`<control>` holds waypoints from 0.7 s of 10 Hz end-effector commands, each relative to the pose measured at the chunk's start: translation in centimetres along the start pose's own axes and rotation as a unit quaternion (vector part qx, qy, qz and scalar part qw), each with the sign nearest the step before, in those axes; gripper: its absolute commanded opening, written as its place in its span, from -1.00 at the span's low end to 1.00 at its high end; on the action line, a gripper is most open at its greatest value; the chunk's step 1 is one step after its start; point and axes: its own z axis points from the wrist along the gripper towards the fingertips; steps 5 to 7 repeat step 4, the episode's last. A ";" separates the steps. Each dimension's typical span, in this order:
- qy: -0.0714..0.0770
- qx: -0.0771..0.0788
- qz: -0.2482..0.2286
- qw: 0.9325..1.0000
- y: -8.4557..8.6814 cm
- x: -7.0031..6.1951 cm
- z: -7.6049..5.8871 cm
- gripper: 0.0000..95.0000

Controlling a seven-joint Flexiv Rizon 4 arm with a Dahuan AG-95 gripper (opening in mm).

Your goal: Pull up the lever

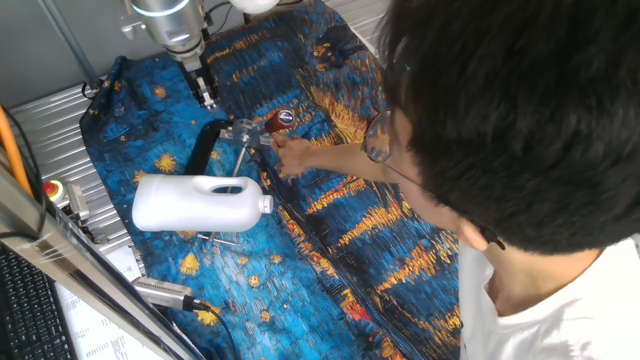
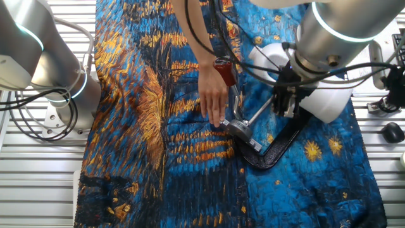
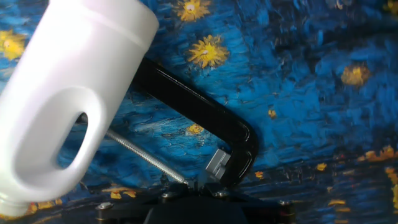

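A: Where does the lever point(image 2: 228, 79) sit?

B: Near the middle of the starry blue and orange cloth point(image 2: 158, 126) that covers the table. In the other fixed view its red-brown tip points up and away, and the silver rod runs down to a small metal clamp point(image 2: 239, 128) fixed on a curved black base point(image 2: 278, 147). A threaded rod point(image 2: 259, 115) crosses from the clamp toward the arm.

A: Is anything touching it?

B: A person's hand point(image 2: 214, 95) reaches in from the far edge of that view and rests right at the clamp, just left of the rod. In one fixed view the same hand point(image 1: 292, 155) comes in from the right, and the person's dark-haired head point(image 1: 520, 110) fills the near right of the picture.

A: And the gripper?

B: The gripper point(image 1: 205, 93) hangs above the cloth at the far end of the black base, apart from the lever. In the other fixed view the gripper point(image 2: 285, 101) is to the right of the clamp. Its fingers are pressed together; the hand view shows no fingertips.

A: What else lies there?

B: A white plastic jug point(image 1: 200, 203) on its side, just beside the base, on the near side of it in one fixed view. The hand view looks down on the jug and the black base.
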 end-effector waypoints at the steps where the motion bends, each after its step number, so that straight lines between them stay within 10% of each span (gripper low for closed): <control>1: 0.001 -0.032 -0.011 0.999 0.0 -0.2 0.0 -1.00; 7: -0.001 -0.037 -0.014 0.999 0.0 -0.3 0.1 -1.00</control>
